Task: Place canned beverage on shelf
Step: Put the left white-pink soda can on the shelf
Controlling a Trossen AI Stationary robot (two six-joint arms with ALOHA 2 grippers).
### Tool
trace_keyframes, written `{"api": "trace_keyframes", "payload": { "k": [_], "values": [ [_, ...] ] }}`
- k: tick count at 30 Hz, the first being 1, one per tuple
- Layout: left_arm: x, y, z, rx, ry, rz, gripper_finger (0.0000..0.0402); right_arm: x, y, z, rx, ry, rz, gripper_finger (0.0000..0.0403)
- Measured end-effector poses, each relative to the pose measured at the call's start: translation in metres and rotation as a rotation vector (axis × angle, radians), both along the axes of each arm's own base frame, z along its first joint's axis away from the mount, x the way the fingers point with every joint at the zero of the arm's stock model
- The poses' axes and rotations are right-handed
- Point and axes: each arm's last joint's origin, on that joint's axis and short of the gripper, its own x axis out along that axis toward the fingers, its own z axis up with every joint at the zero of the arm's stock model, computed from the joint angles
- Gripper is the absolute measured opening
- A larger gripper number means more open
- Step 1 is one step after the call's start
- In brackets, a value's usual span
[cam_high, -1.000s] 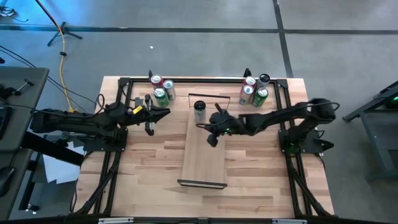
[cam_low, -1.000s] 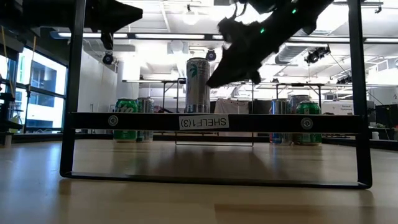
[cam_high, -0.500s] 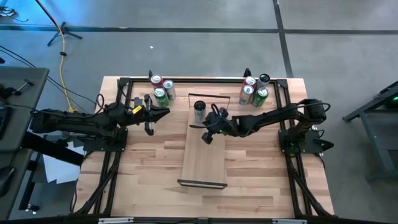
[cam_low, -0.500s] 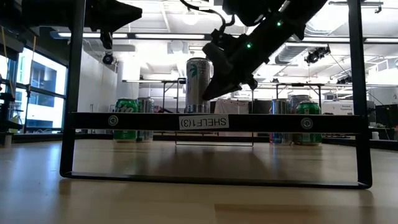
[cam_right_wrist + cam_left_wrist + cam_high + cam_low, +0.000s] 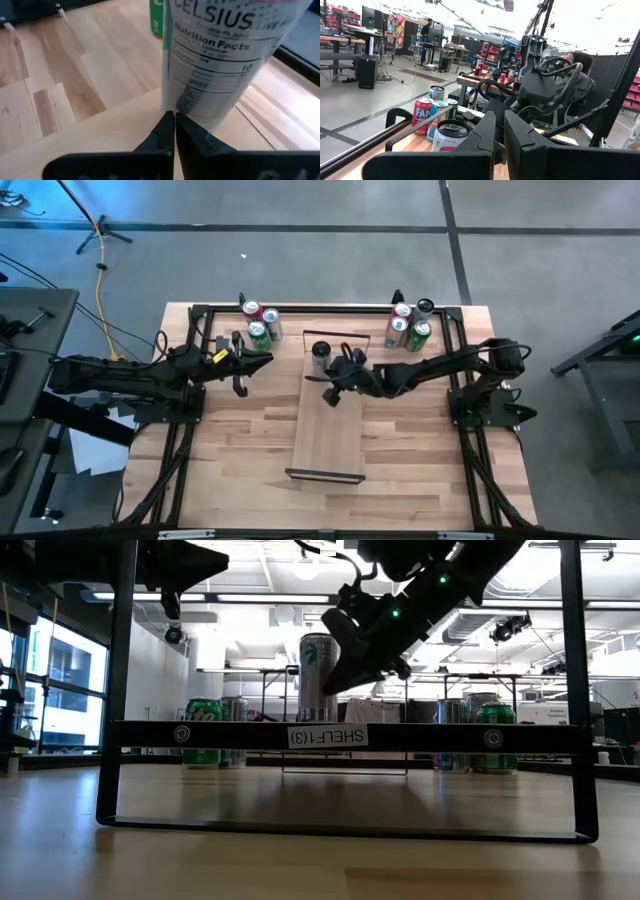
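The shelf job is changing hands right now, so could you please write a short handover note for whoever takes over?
Right pincer: shut, empty, beside the tall silver can.
Left pincer: shut, empty, waiting over the table's left side.
Done: the silver can stands upright at the far end of the long pale wooden shelf.
Left: green, red and silver cans sit far left on the table, more far right.

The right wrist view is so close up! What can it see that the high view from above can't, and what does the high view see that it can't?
Only the right wrist view shows the writing on the tall can: "CELSIUS" and "Nutrition Facts".

Only the high view shows the left gripper waiting shut near the left can cluster, plus the right can cluster.

Both show the right gripper, shut and empty, beside the can standing on the shelf.
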Motion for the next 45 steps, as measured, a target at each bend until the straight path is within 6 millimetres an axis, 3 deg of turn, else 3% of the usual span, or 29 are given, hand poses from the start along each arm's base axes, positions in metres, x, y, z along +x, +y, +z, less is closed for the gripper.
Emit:
{"api": "trace_keyframes", "payload": {
  "k": [15, 28, 33, 37, 45],
  "values": [
    [0.0, 0.0, 0.0, 0.0, 0.0, 0.005, 0.0, 0.003, -0.02, 0.004, 0.002, -0.043, 0.013, 0.0],
    [0.0, 0.0, 0.0, 0.0, 0.0, 0.007, 0.0, 0.007, -0.019, 0.01, -0.02, -0.092, 0.088, 0.0],
    [0.0, 0.0, 0.0, -0.001, 0.0, 0.007, 0.0, -0.001, -0.009, 0.013, -0.029, 0.002, 0.199, 0.0],
    [0.0, 0.0, 0.0, -0.002, -0.001, 0.014, 0.0, -0.012, -0.015, 0.013, -0.117, 0.121, 0.109, 0.0],
    [0.0, 0.001, 0.0, -0.005, 0.0, 0.026, 0.0, -0.014, -0.036, 0.014, -0.181, 0.146, -0.004, 0.0]
  ]
}}
